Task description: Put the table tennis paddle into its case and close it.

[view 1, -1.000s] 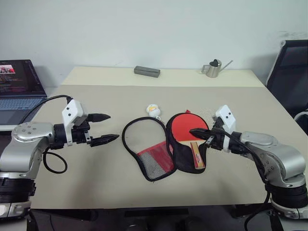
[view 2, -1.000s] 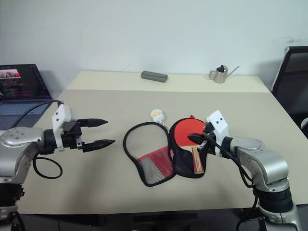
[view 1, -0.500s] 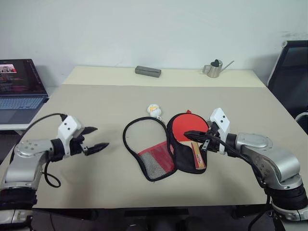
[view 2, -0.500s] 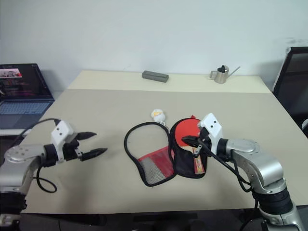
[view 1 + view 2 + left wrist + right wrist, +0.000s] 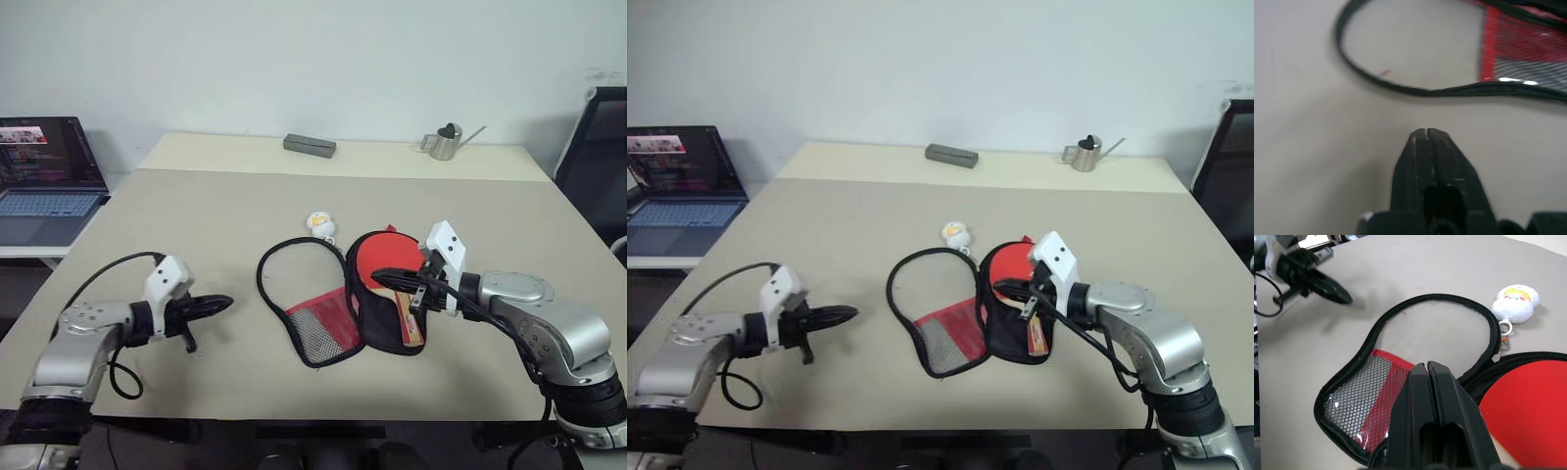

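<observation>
The case [image 5: 338, 304] is laid open flat on the beige table [image 5: 196, 225], unzipped, its two halves joined along the middle. The table tennis paddle [image 5: 384, 279] is seated in the right half of the case: the red rubber face is turned up, ringed by the black rim of that half, and the striped wooden handle [image 5: 410, 328] is pointed toward the near edge of the table. The left half is seen as an open black zip loop with bare table showing through its upper part and a red-and-mesh pocket [image 5: 315, 328] filling its lower part; nothing is seen lying in that half. A small white plush charm [image 5: 318, 224] is placed just beyond the case, at the far end of the join; it is attached to the zip. The right gripper [image 5: 382, 275] is held over the paddle face with its fingers pressed together, nothing clamped between them. The left gripper [image 5: 217, 305] is held low over the table, well apart from the case's left half, its fingers also together and empty. At the far edge a grey block [image 5: 310, 146] and a small metal watering can [image 5: 448, 141] are set. A laptop [image 5: 44, 176] is open on a separate surface to the left.
</observation>
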